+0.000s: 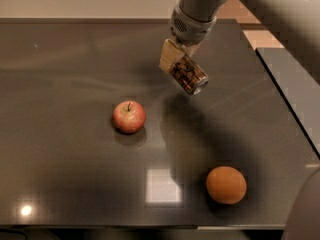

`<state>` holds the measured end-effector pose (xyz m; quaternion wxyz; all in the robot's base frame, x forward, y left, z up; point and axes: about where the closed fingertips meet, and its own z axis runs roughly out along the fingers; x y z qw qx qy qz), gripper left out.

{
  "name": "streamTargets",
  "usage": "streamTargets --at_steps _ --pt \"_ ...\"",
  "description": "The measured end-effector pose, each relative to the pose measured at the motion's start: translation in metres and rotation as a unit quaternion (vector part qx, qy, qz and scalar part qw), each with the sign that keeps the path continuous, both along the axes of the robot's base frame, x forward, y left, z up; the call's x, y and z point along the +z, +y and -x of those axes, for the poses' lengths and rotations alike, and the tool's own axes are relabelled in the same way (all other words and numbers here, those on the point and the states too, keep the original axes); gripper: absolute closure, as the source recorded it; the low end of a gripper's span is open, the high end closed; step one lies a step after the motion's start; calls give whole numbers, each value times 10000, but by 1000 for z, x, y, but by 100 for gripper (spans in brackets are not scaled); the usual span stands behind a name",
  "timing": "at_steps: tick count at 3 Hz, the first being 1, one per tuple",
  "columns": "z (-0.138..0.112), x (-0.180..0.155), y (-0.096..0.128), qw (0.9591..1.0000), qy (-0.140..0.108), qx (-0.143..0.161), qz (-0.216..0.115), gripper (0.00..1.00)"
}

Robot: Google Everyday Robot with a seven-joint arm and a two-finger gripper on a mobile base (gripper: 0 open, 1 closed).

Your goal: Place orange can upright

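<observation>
The orange can is brownish with dark markings and a silver end. It is held tilted, silver end pointing down and to the right, lifted above the dark table. My gripper is shut on the can's upper end, in the upper middle of the camera view, with the grey arm rising to the top right.
A red apple sits on the table to the left of and below the can. A round orange fruit lies near the front right. The table's right edge borders a second dark surface. A bright light reflection shows near the front.
</observation>
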<state>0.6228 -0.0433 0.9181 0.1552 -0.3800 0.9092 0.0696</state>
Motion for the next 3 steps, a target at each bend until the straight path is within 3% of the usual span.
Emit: streamTargets --at_steps 1,2,3 --pt "-1 18 0 9946 -553 687 -541 100" --pt "5 30 -7 9807 -1104 1215 -1060 100" --pt "13 37 -15 9622 -1610 1696 -1397 100"
